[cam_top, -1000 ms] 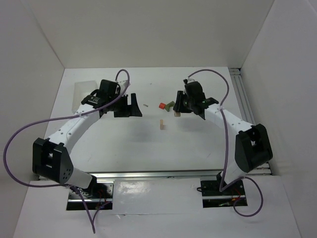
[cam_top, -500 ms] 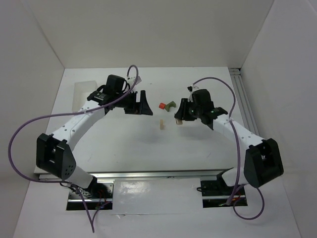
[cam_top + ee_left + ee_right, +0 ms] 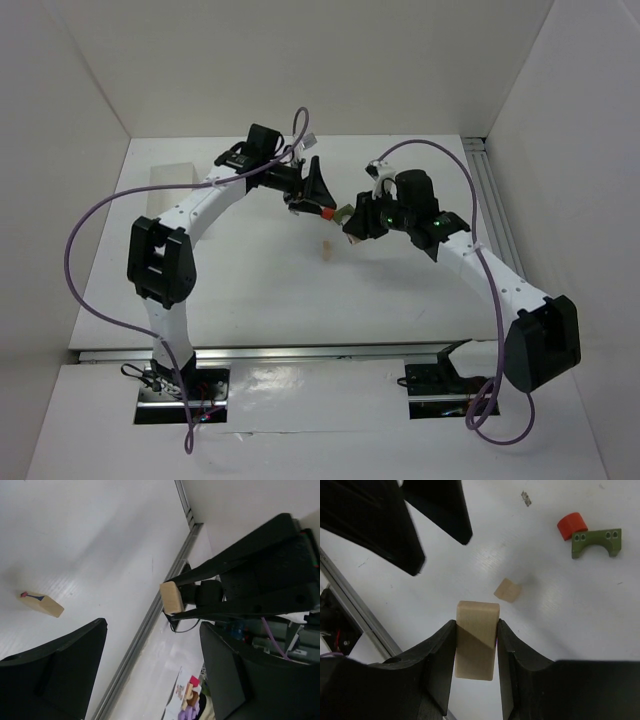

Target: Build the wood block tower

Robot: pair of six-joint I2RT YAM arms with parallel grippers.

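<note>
Four wooden pieces are in play, and not one sits on another yet. The right tool (image 3: pixel 475 628) is pinching a pale tan block (image 3: pixel 172 597) by its two long sides and holding it in the air above the table (image 3: pixel 560 610), on the near side of the green arch (image 3: pixel 596 542).

That green arch lies flat. The red piece (image 3: pixel 571 525) is tucked against one end of it, touching. A second tan block (image 3: pixel 508 590) rests alone on the table, near the green arch but apart from it, and almost under the carried one. I can't tell whether it stands on end or lies on its side.

The left tool (image 3: pixel 154 629) is spread wide with nothing between its fingers. It hovers high above the table.

By my reading, this is very early in the build. One upright may be placed, and the other is in the air. What's left is to set the pale tan block down beside the second tan block, then lay the green arch across the pair, then put the red piece on top. Spacing looks like the tricky part, because the arch has to reach both uprights.
</note>
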